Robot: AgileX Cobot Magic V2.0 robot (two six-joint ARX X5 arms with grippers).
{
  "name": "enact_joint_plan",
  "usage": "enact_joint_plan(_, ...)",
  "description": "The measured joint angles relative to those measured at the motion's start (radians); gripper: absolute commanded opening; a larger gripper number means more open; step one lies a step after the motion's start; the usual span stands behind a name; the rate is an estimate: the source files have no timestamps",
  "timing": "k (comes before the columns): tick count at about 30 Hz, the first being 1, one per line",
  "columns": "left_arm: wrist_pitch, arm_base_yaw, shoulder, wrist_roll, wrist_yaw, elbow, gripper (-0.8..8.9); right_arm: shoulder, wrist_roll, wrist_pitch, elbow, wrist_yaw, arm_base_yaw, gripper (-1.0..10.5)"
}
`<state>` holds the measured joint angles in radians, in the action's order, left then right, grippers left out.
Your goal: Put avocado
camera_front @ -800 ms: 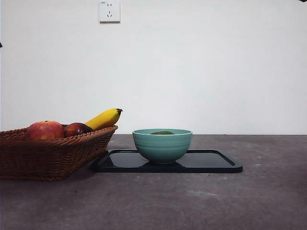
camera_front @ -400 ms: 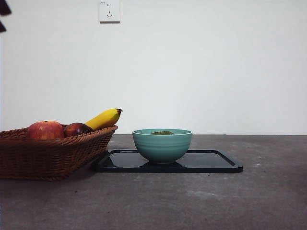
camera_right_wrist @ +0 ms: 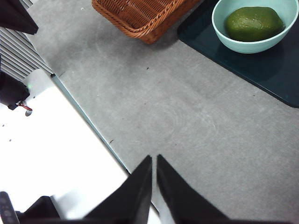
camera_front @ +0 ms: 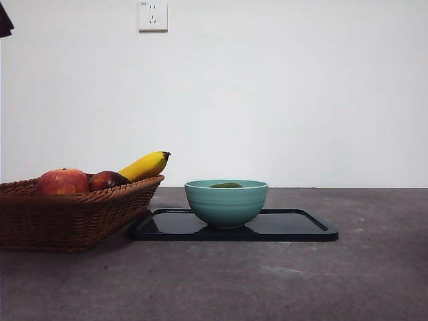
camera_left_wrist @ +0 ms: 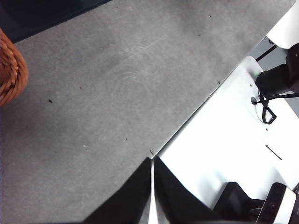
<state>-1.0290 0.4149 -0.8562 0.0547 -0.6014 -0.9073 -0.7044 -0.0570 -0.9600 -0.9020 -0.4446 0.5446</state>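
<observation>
Avocado point(camera_right_wrist: 253, 23) sits inside the teal bowl point(camera_front: 226, 202); from the front only its dark-green top point(camera_front: 227, 185) peeks over the rim. The bowl stands on the black tray point(camera_front: 294, 226), at about the middle of the tray's length. Wicker basket point(camera_front: 73, 214) is just beside the tray, holding a red-yellow apple point(camera_front: 63, 181), a dark red fruit point(camera_front: 107, 180) and a banana point(camera_front: 145, 165) that pokes up over the basket's rim.

Left end effector point(camera_left_wrist: 152, 179) has its jaws together, only a thin slit between them; it hangs over the bare grey bench point(camera_left_wrist: 112, 93) near the bench's edge, with a bit of the basket's rim point(camera_left_wrist: 10, 67) off to one side. Right end effector point(camera_right_wrist: 154, 179) also has its jaws nearly together, hanging above the bench edge, well apart from bowl and tray.

A black tip point(camera_front: 5, 20) shows at the front view's top corner; can't tell which arm it is. White wall socket point(camera_front: 152, 15) on the wall behind.
</observation>
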Motion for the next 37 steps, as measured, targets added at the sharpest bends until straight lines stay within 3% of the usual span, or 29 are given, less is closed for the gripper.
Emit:
enact_joint_plan(17, 0.024, 0.000, 0.000, 0.003, 0.002, 0.000, 0.07, 0.000, 0.000, 0.000, 0.000, 0.000, 0.000, 0.1)
enact_joint_plan(20, 0.127, -0.022, 0.013, 0.021, 0.056, 0.001, 0.07, 0.000, 0.000, 0.000, 0.000, 0.000, 0.000, 0.1)
enact_joint_plan(25, 0.505, -0.126, 0.124, 0.039, 0.199, 0.064, 0.07, 0.000, 0.000, 0.000, 0.000, 0.000, 0.000, 0.1)
enact_joint_plan(30, 0.888, -0.243, 0.292, 0.042, 0.343, 0.237, 0.07, 0.000, 0.000, 0.000, 0.000, 0.000, 0.000, 0.1)
enact_joint_plan(33, 1.001, -0.301, 0.402, 0.042, 0.446, 0.349, 0.07, 0.000, 0.000, 0.000, 0.000, 0.000, 0.000, 0.1)
enact_joint_plan(37, 1.022, -0.359, 0.528, 0.044, 0.543, 0.473, 0.07, 0.000, 0.000, 0.000, 0.000, 0.000, 0.000, 0.1)
